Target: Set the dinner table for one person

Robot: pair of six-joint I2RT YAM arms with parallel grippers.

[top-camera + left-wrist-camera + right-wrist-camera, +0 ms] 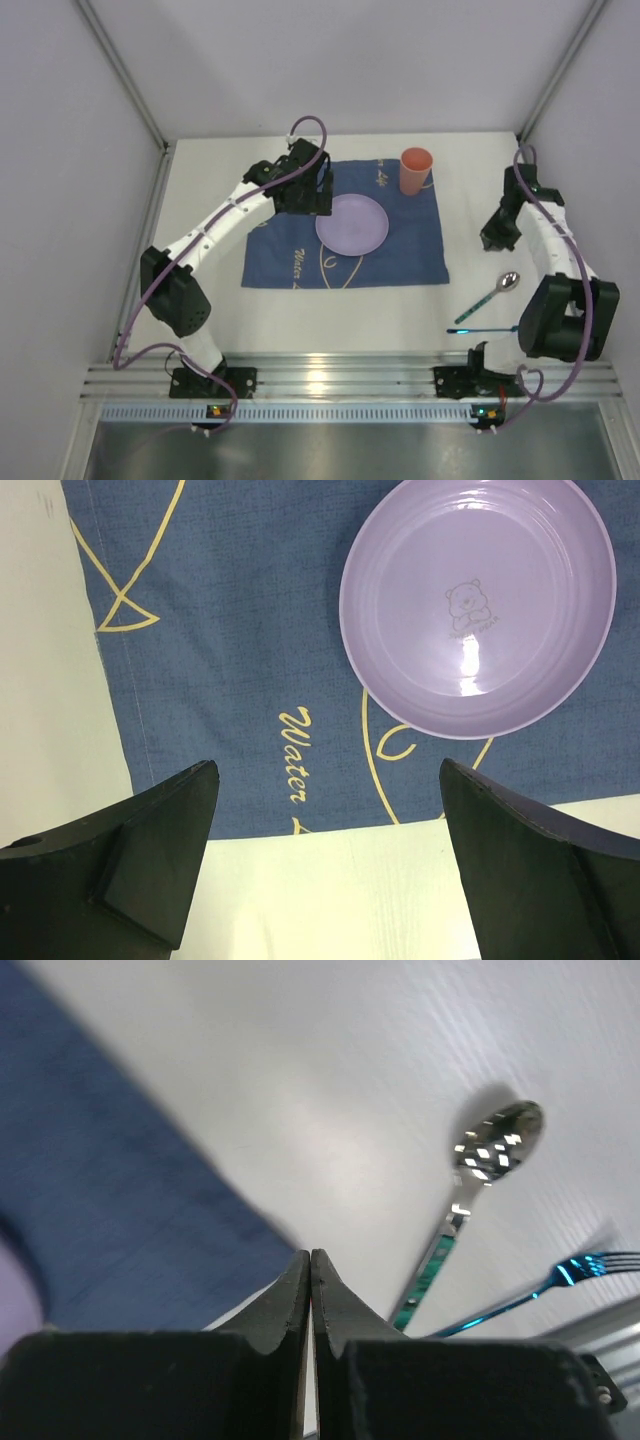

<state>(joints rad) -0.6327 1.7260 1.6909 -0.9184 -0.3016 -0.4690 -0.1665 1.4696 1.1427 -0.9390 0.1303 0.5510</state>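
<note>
White and smooth, the dinner table (300, 305) is being seen from above, and it is far bigger than anything else, with a ribbed metal rail (350, 378) along its near edge. A dark-blue cloth (300, 255) with yellow drawings is being shown lying flat on the middle of the table. A purple plate (352, 223) is being carried by the cloth, and an orange cup (416, 170) is being shown standing upright near the cloth's far right corner. A spoon (497, 292) and a blue fork (485, 328) are being shown lying on the bare table to the right of the cloth, near each other, the fork closer to the rail. The left gripper (328, 780) is being held over the cloth just left of the plate, its fingers being held spread wide with nothing between them. The right gripper (310, 1265) is being held above the bare table between the cloth and the spoon, its fingers being pressed tight together on nothing
</note>
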